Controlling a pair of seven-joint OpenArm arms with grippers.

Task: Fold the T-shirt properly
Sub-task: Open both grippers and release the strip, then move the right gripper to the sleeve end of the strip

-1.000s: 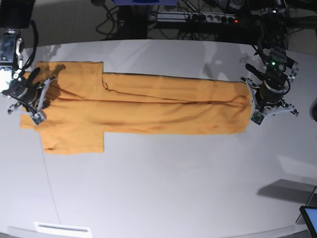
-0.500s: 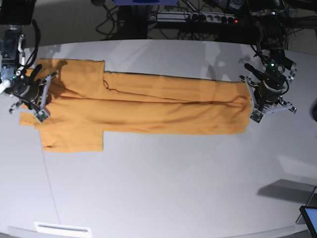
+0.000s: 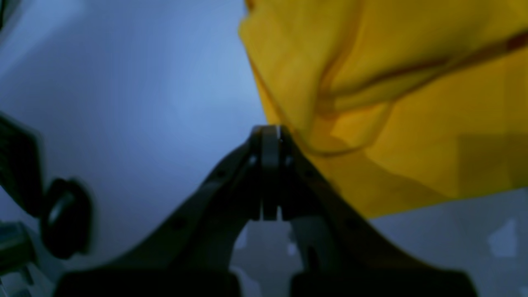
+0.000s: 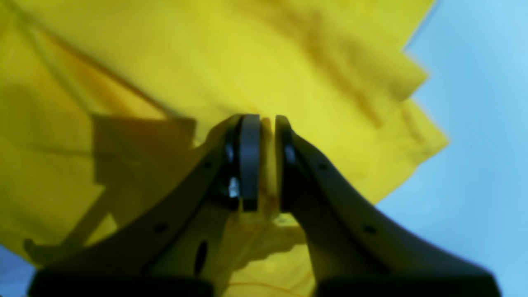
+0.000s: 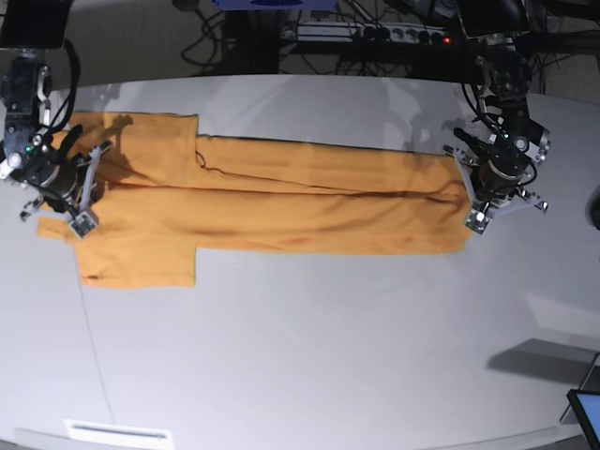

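From the base view I see the T-shirt (image 5: 281, 202) stretched lengthways across the far half of the white table (image 5: 309, 356), folded into a long narrow band with its sleeves out at the base view's left end. My left end effector (image 5: 476, 208) sits at the band's opposite end, and on the left wrist view (image 3: 270, 173) its jaws are pressed fully together with the fabric's edge right at their tips; I cannot tell whether any cloth is pinched. My right end effector (image 5: 67, 202) is over the sleeve end, and the right wrist view (image 4: 264, 163) shows its jaws slightly parted with yellow fabric (image 4: 288, 74) showing in the gap.
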